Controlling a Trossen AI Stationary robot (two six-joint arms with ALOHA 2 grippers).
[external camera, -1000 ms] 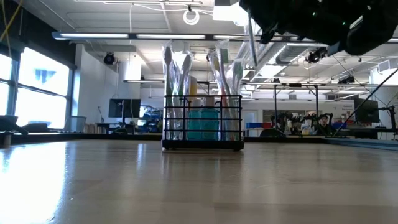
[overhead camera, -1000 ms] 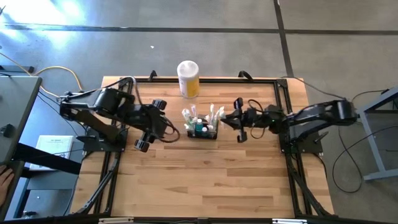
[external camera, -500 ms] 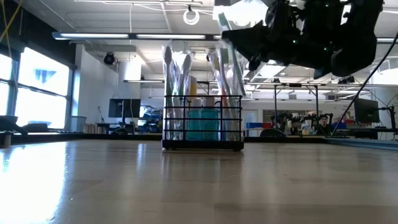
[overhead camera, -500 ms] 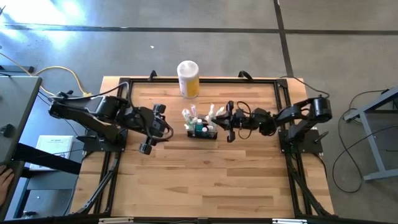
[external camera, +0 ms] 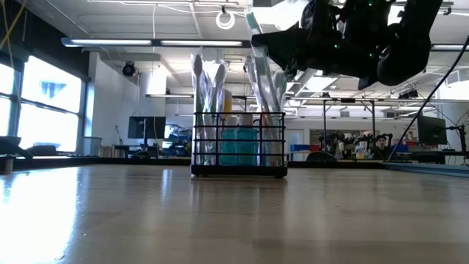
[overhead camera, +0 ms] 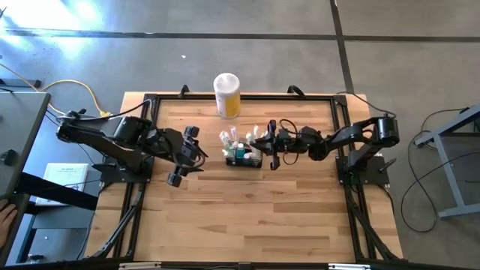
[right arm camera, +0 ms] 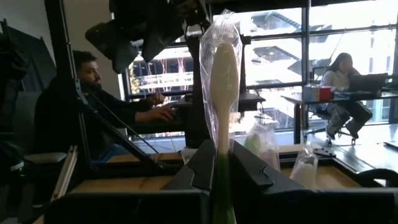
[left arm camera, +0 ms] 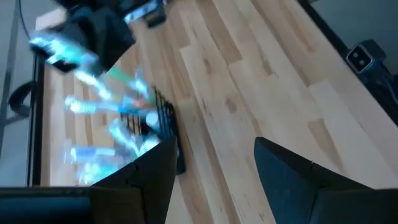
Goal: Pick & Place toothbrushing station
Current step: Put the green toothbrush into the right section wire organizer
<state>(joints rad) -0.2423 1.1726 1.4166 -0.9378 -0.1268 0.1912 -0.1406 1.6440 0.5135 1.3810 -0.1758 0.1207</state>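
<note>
The toothbrushing station is a small black wire basket standing on its base mid-table, with several wrapped toothbrushes upright in it. My right gripper reaches in from the table's right, over the basket's right end. It is shut on a toothbrush in clear wrap. In the low view that brush slants among the tops of the standing brushes, and its lower end is hidden. My left gripper hangs open above the wood left of the basket, holding nothing. My right gripper pinches the toothbrush's green handle between its two fingers, below the white head. The fingers come about level from the table's right and lie across the brush. The head stands up above the fingers. I cannot tell whether the lower end is inside the basket.
A tall yellow-and-white canister stands at the table's far edge, behind the basket. Black frame rails run along the table's sides. Bare wood lies on the near half. People sit at desks in the room beyond.
My right gripper, shut on the toothbrush throughout, has gone toward the table's left and down, from just right of the basket to over its right end. My left arm has sunk a little beside the basket.
</note>
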